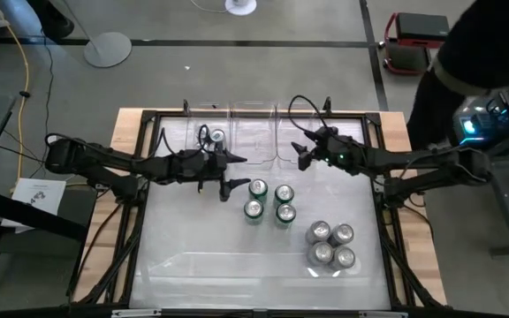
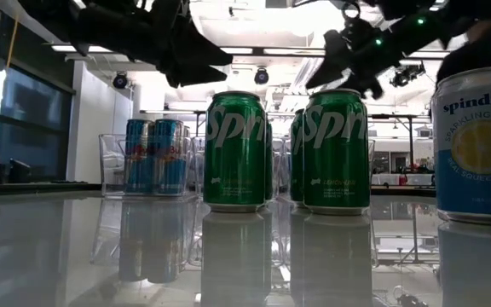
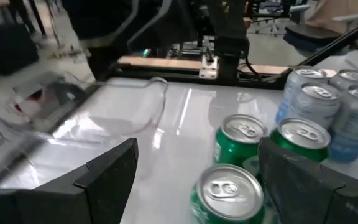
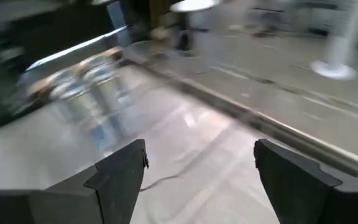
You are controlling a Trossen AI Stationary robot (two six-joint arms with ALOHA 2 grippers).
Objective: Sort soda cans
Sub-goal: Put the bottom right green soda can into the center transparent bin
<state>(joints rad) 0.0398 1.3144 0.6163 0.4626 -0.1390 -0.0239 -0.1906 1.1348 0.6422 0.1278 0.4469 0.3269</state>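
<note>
Fingers of the left gripper (image 1: 237,172) are held apart, empty, just beside four green cans (image 1: 269,202) grouped mid-table. Four silver-grey cans (image 1: 330,245) are clustered nearer the right front. Blue cans (image 2: 154,157) are seen inside a clear bin (image 1: 208,132). Right gripper (image 1: 300,152) fingers are spread, empty, by the bins.

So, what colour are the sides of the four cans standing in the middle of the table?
Green; the four cans show it best in the low view.

Glossy metal cans (image 2: 235,152) on a mirror-smooth tabletop (image 2: 58,247); bins (image 1: 253,132) seemingly clear plastic.
</note>
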